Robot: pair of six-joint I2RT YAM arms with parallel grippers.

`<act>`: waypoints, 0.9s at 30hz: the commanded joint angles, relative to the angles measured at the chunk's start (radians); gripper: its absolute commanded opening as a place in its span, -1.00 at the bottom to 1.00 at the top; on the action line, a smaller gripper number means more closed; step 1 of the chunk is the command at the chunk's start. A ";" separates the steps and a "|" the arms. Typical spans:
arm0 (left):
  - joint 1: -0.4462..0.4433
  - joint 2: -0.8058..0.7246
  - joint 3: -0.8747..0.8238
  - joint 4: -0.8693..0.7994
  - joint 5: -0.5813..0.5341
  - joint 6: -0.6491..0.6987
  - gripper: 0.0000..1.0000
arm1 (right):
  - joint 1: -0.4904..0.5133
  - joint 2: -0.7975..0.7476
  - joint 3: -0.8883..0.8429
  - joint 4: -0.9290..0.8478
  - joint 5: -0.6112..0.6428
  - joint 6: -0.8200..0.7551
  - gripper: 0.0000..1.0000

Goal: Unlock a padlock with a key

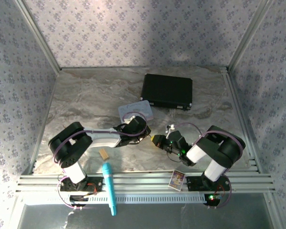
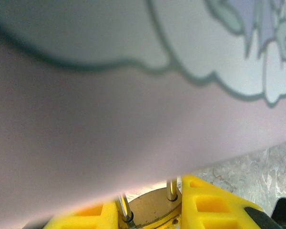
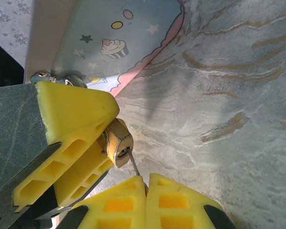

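The two arms meet over the marbled counter [image 1: 86, 95], just beside the pastel tin [image 1: 136, 110]. The left fingers [image 2: 205, 202] are clamped on the brass padlock [image 3: 118, 142]. The right fingers [image 3: 176, 200] are pressed together on the key [image 3: 133, 165], whose tip sits at the keyhole. Both shackle legs look seated in the body, so inserting the key, turning it and freeing the shackle remain.

A grey marbled table top [image 1: 86, 95] with beige veins forms the ground. Behind it and at both its sides stand walls of pale wallpaper with small lilac flowers [image 1: 143, 33]. Ribbed silver metal rails [image 1: 143, 180] run along its near edge. The wall behind it is lit brightest.
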 commanded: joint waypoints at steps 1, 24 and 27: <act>-0.015 0.041 -0.016 0.000 0.147 -0.089 -0.65 | 0.003 -0.020 0.037 0.013 0.020 -0.026 -1.00; -0.009 0.058 0.006 -0.002 0.148 -0.089 -0.65 | 0.002 -0.032 -0.007 0.021 0.041 -0.016 -1.00; -0.008 0.050 0.001 0.006 0.150 -0.090 -0.66 | -0.005 -0.025 -0.021 0.039 0.044 -0.015 -1.00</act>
